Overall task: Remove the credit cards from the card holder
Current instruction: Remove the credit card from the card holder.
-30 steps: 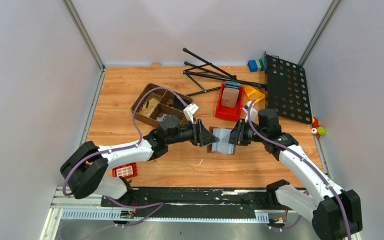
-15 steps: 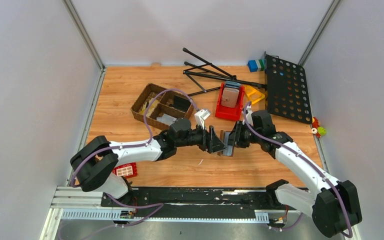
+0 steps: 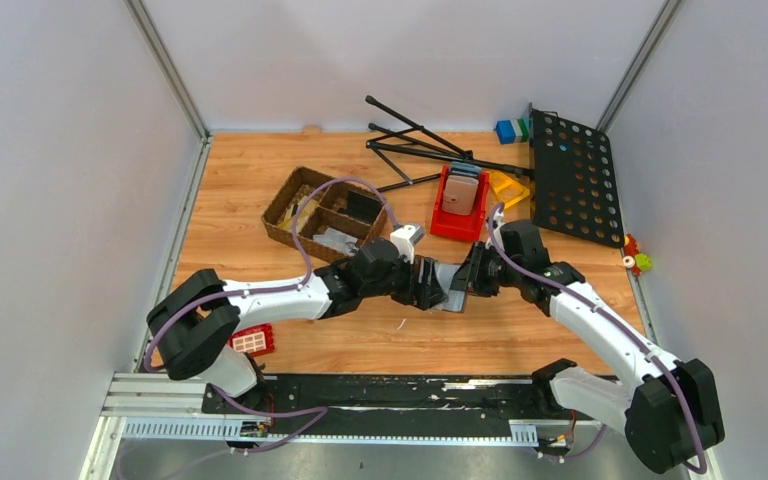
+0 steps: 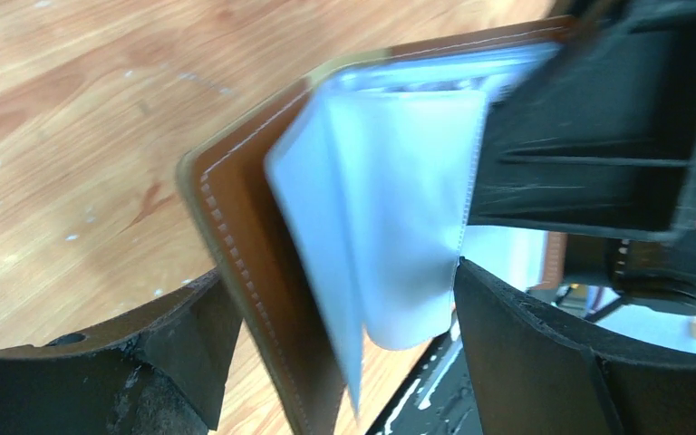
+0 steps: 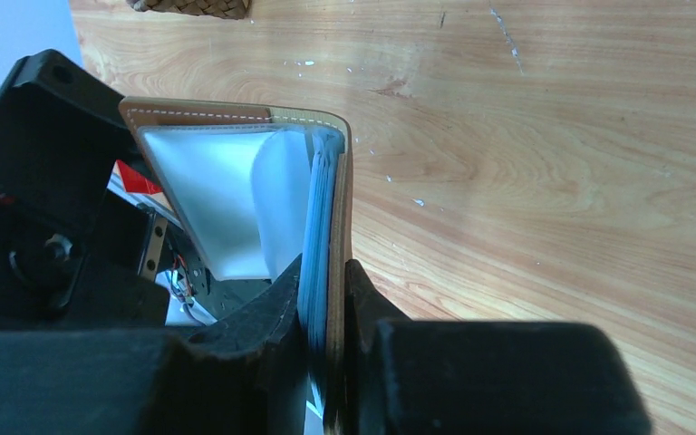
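Note:
The brown card holder (image 3: pixel 453 292) hangs open above the table between the two arms. My right gripper (image 5: pixel 326 304) is shut on one brown cover (image 5: pixel 339 217) together with a stack of pale sleeves. My left gripper (image 4: pixel 340 304) is open wide. Its fingers (image 4: pixel 190 335) stand on either side of the other stitched cover (image 4: pixel 236 217) and a loose pale sleeve (image 4: pixel 399 190), apart from both. In the top view the left gripper (image 3: pixel 432 288) meets the right gripper (image 3: pixel 471 278) at the holder. The credit cards are hidden; only sleeves show.
A wicker basket (image 3: pixel 310 215) sits behind the left arm. A red bin (image 3: pixel 457 215) with a pinkish-grey slab, a folded black stand (image 3: pixel 420 150) and a perforated black plate (image 3: pixel 572 175) lie at the back right. A red block with white grid (image 3: pixel 251 341) lies by the left base.
My left gripper has moved down at the card holder and opened wider, its fingers now either side of the free cover. The right gripper keeps its grip; the holder has tilted more edge-on.

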`<move>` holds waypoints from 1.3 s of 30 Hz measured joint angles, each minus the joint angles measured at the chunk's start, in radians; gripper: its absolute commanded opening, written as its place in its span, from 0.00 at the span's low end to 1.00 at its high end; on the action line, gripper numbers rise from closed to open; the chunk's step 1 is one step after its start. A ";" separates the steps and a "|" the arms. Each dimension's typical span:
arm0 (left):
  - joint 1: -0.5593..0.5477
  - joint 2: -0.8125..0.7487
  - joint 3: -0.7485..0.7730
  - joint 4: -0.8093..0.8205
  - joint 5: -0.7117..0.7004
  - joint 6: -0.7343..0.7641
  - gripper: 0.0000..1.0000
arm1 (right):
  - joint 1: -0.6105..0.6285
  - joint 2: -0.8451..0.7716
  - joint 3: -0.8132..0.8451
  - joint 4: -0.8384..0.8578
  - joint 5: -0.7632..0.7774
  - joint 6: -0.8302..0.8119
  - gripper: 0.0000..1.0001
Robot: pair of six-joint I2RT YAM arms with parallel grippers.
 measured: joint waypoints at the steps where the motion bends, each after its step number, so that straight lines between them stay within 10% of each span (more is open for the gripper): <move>1: 0.002 0.002 0.002 -0.026 -0.020 0.000 0.89 | 0.000 -0.002 0.000 -0.002 0.001 0.000 0.04; 39: 0.193 -0.435 -0.276 0.027 0.030 -0.090 1.00 | 0.000 -0.015 -0.016 0.092 -0.144 -0.047 0.06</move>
